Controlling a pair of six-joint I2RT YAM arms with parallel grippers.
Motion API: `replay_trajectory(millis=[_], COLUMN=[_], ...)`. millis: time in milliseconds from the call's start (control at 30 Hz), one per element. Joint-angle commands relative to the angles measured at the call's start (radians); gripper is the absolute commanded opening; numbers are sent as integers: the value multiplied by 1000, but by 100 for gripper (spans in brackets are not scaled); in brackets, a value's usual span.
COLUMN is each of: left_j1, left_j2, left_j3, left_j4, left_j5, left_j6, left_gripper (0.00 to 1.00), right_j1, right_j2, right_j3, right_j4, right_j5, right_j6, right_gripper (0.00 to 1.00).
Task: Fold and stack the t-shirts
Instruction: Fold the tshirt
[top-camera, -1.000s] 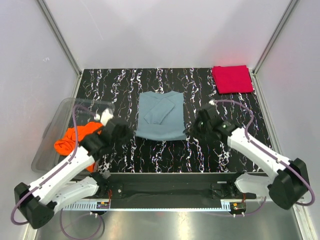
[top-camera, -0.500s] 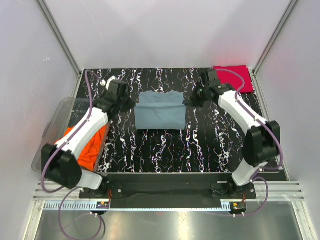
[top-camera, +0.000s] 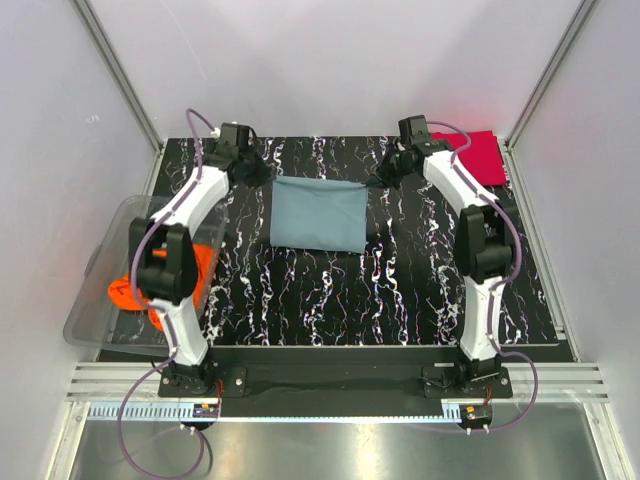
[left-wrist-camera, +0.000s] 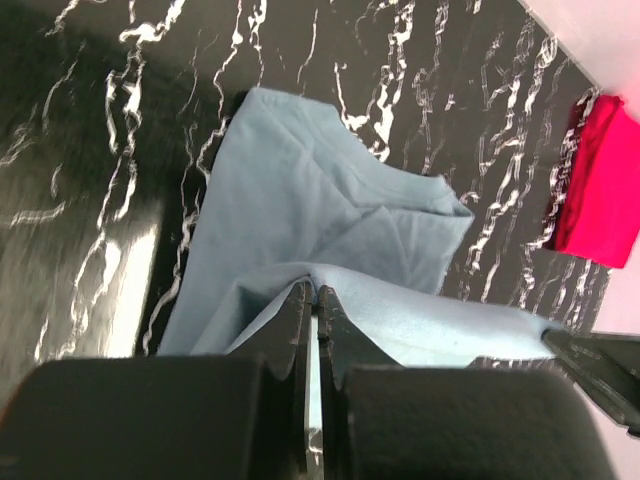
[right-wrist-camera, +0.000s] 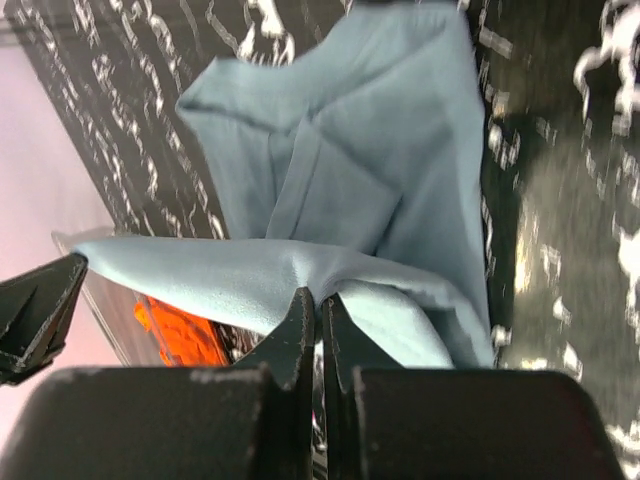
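Blue shirt (top-camera: 318, 213) mid-fold, one edge clamped by left gripper (left-wrist-camera: 312, 292) and right gripper (right-wrist-camera: 320, 300); red shirt (top-camera: 482, 158), beside the right gripper, already folded; orange shirt (top-camera: 125, 293) and stacking remain.

Three t-shirts in all: one blue shirt (top-camera: 318, 214), one red shirt (top-camera: 485, 160) and one orange shirt (top-camera: 204, 272). The orange shirt shows as two separate orange patches, counted here as a single garment. One clear bin (top-camera: 118, 228). One black marbled table (top-camera: 330, 295). Two white robot arms: a left arm (top-camera: 197, 205) and a right arm (top-camera: 452, 188). Two grippers, one on each arm: the left gripper (top-camera: 262, 172) and the right gripper (top-camera: 386, 176). Each gripper has two black fingers (left-wrist-camera: 296, 330), four altogether.
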Motion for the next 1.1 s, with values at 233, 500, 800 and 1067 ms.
replay_trajectory(millis=[233, 500, 800, 1067], left_j1=[67, 81, 12, -10], left_j2=[482, 325, 37, 18], left_j3=[570, 506, -16, -270], left_j4=[30, -13, 56, 144], left_j5=[219, 229, 308, 374], left_j6=[221, 280, 360, 341], left_gripper=[34, 45, 50, 48], right_j1=[-102, -152, -136, -96], right_j2=[414, 484, 140, 45], right_j3=[534, 810, 126, -182], right_j4=[-11, -199, 22, 133], right_j5=[-65, -180, -298, -329], right_j6=[-62, -166, -290, -336], right_gripper=[49, 62, 72, 72])
